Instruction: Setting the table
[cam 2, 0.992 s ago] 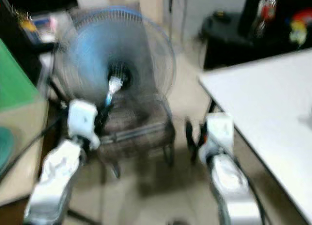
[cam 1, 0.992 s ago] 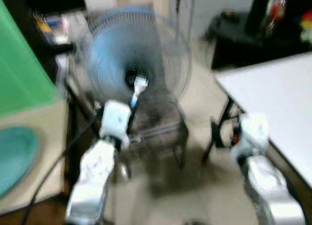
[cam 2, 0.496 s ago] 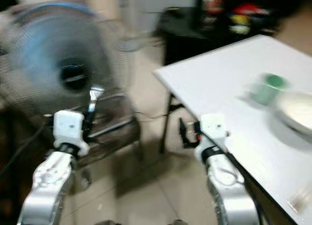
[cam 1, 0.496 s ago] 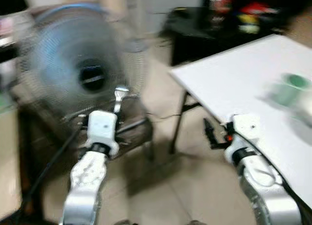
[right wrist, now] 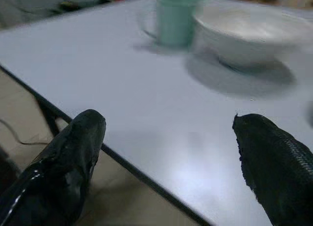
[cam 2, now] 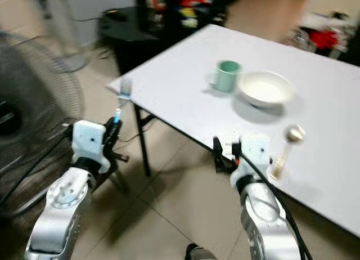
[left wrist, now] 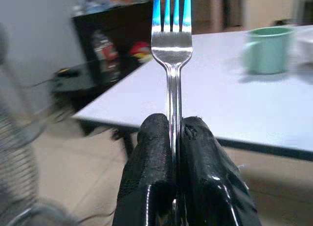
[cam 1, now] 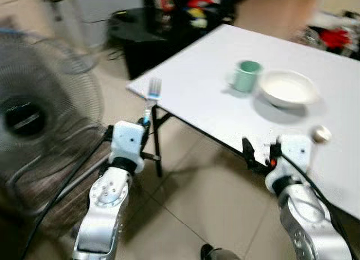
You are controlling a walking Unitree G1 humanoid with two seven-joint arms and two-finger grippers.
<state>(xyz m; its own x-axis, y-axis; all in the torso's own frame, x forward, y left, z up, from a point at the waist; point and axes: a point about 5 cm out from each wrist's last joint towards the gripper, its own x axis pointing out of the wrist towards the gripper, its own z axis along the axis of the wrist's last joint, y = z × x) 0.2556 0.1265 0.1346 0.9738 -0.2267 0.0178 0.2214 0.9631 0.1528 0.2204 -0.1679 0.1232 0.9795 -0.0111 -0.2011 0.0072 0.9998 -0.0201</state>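
My left gripper point(cam 1: 144, 122) is shut on the handle of a metal fork point(cam 1: 153, 90), held upright with its tines up; the left wrist view shows the fork point(left wrist: 171, 45) pinched between the black fingers point(left wrist: 149, 152). It hovers off the near left corner of the white table point(cam 1: 191, 91). On the table stand a green mug point(cam 1: 246, 75) and a white bowl point(cam 1: 287, 88) beside it. My right gripper point(right wrist: 168, 133) is open and holds nothing, just off the table's front edge. A spoon point(cam 2: 286, 144) lies on the table close to it.
A large standing fan point(cam 1: 28, 113) is at the left with a cable trailing across the tiled floor point(cam 1: 197, 209). A black low stand point(cam 1: 135, 26) with coloured items sits behind the table. Black table legs point(cam 1: 156, 147) stand under the near corner.
The camera has swung right: the fan slid to the left edge and the table with mug, bowl and spoon came into full view. The fork stays in my left gripper.
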